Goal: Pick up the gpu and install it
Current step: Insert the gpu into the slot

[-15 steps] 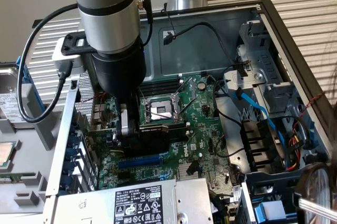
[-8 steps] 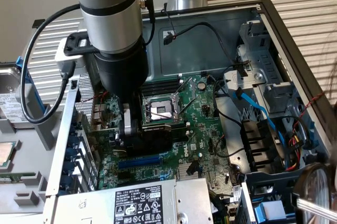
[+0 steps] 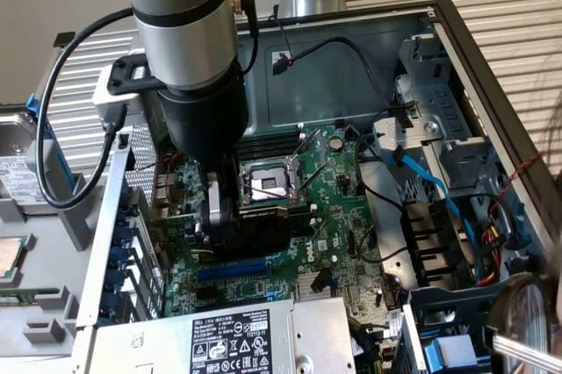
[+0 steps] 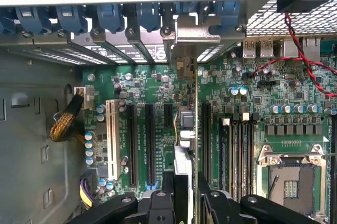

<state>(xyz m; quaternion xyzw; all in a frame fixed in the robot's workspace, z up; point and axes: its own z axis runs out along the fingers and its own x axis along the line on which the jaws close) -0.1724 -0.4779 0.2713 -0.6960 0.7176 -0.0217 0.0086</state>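
Hand (image 4: 188,181) clamped on the gpu (image 4: 185,124), its fingers (image 4: 169,184) pressed to either side of the card, inside an open computer case (image 3: 351,58); the card shows edge-on in the wrist view, standing upright over the green motherboard (image 4: 152,84), between the long black expansion slots (image 4: 149,140) and the CPU socket (image 4: 292,182); its silver bracket (image 4: 194,34) lies at the case's rear wall, beside a row of blue latches (image 4: 110,16); whether the card's lower edge sits in a slot cannot be told; in the exterior view the arm (image 3: 184,40) reaches down just beside the socket, with a labelled power supply (image 3: 228,339) close by.
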